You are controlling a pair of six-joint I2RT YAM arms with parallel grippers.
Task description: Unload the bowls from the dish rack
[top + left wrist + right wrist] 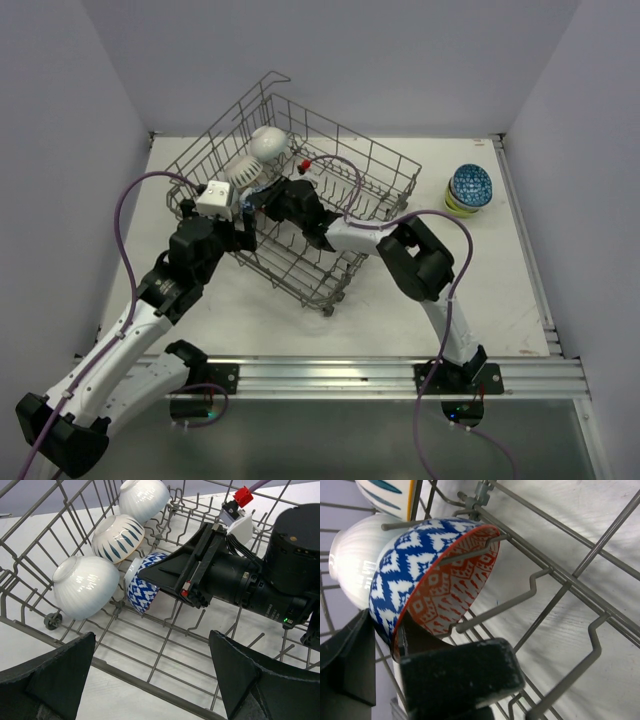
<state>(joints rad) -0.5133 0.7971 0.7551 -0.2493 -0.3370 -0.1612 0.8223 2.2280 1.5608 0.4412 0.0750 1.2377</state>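
Observation:
The grey wire dish rack (372, 168) sits skewed mid-table. In the left wrist view it holds a ribbed white bowl (145, 497), a white bowl with blue stripes (117, 537), a plain white bowl (85, 587) and a blue-and-white patterned bowl (142, 587). My right gripper (262, 200) reaches into the rack. Its fingers clamp that patterned bowl's wall (435, 575), one pad (455, 675) inside the red-patterned interior and the other (347, 665) outside. The bowl still leans among the tines. My left gripper (160, 680) is open and empty over the rack's near rail (150, 685).
A blue patterned bowl stacked on a lime green one (470, 188) stands on the table at the far right. White walls close in the table on three sides. A metal rail (400, 375) runs along the near edge.

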